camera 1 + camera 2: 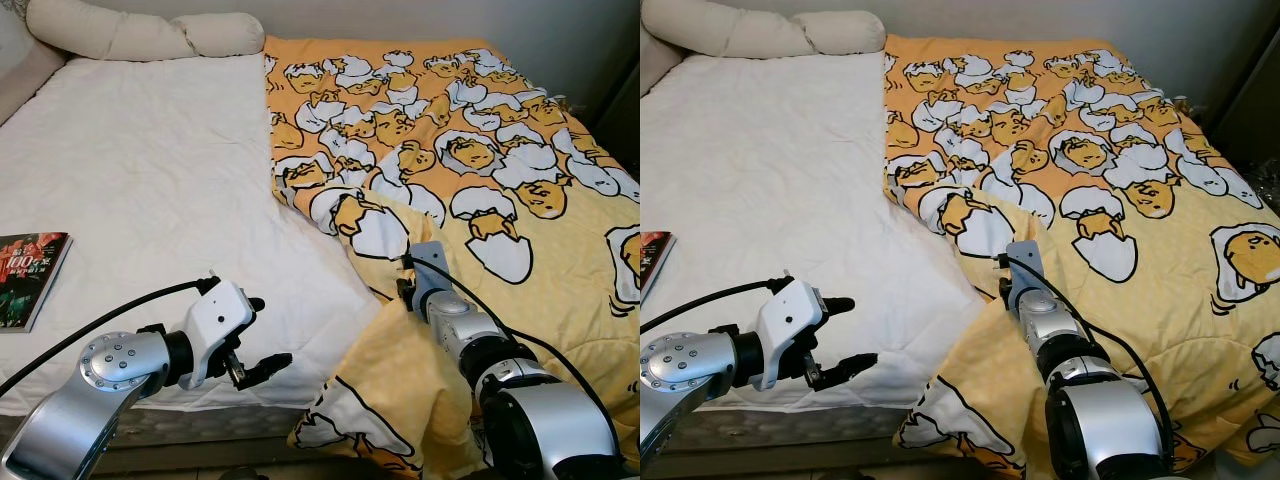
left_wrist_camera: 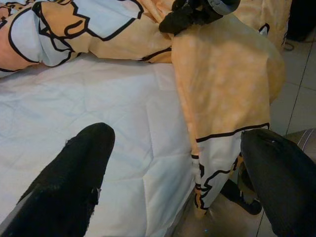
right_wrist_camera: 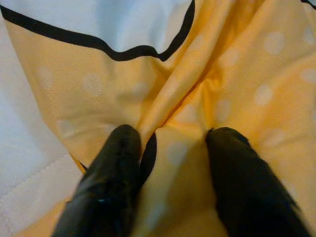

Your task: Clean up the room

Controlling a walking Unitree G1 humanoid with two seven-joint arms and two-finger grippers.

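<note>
White quilted sheet (image 1: 150,190) covers the left half of the bed; a yellow blanket (image 1: 470,150) printed with egg-shell cartoon figures covers the right half, its near corner folded back and hanging over the bed's front edge at 6 o'clock. Two cream pillows (image 1: 130,30) lie against the wall at 11 o'clock. A book (image 1: 28,278) with a dark red cover lies flat on the sheet at 9 o'clock, well apart from both arms.

Right gripper (image 3: 170,158) sits at the folded edge of the blanket, near the middle of the bed's front. Its fingers (image 3: 113,163) are narrowly spread and pressed into the yellow cloth, with a ridge of fabric bunched between them; a full clamp cannot be confirmed. A black cable runs along the right forearm.

Left gripper (image 1: 262,340) hovers over the sheet's front edge at 7 o'clock, jaws wide and holding nothing, pointed toward the hanging corner of the blanket. Its wrist view shows that corner draped toward the tiled floor (image 2: 296,94), just beside the mattress edge.
</note>
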